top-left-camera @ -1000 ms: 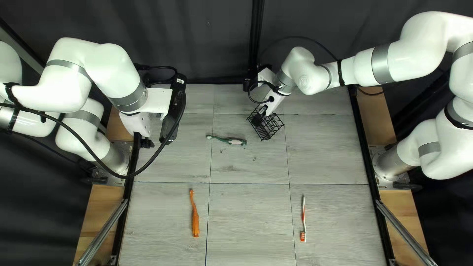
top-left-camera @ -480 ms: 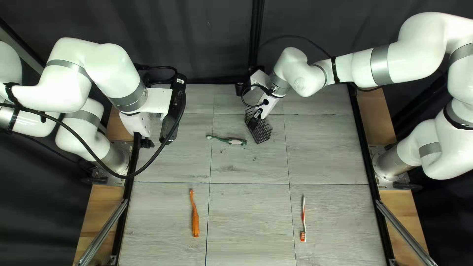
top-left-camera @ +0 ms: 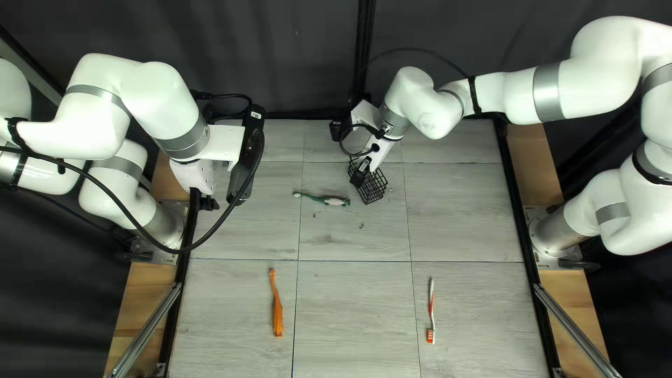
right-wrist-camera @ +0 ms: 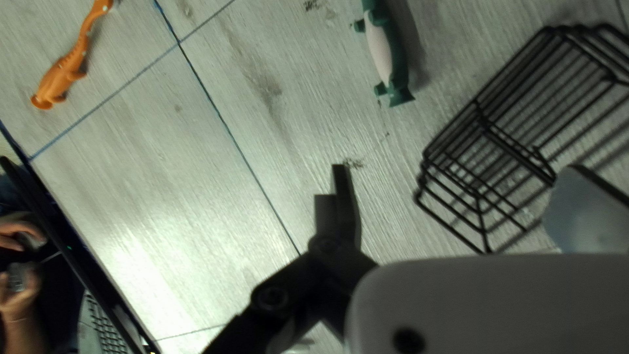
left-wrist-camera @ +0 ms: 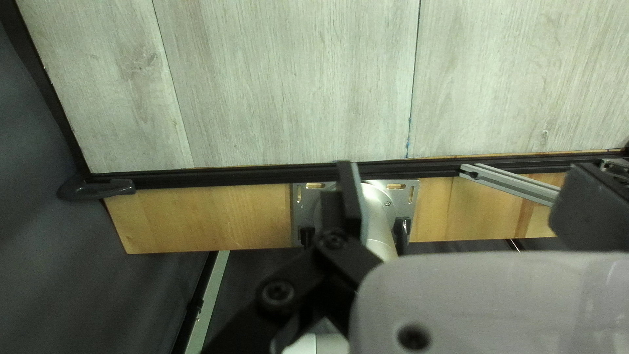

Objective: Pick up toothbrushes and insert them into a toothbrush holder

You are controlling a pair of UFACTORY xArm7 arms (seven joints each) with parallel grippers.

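Gaping, my right pincer [top-left-camera: 362, 170] is hovering above the far part of the desk [top-left-camera: 353, 308], its two fingers [right-wrist-camera: 347, 203] standing well apart. Right by it I am seeing the black wire holder [top-left-camera: 375, 186], one end reaching into the gap between those fingers in the right wrist view (whether it is touching either one, I cannot tell). Between the holder and the desk's left edge, the green toothbrush [top-left-camera: 334, 201] is lying crosswise, its pale bristle end pointing at that edge. Farther out, the orange toothbrush [top-left-camera: 277, 318] is lying toward the near left corner, thin end aiming at the far edge. Toward the near right corner, the red and white toothbrush [top-left-camera: 431, 337] is resting, bristles nearest the near edge. Over by the left edge, my left pincer [top-left-camera: 204, 201] is hanging with its fingers spread too; its wrist view is showing me the wooden board [left-wrist-camera: 216, 216] along that edge and my left arm's metal base plate [left-wrist-camera: 304, 196]. Past the near edge, the right wrist view is catching a person's hands [right-wrist-camera: 23, 301] near a keyboard [right-wrist-camera: 105, 321].
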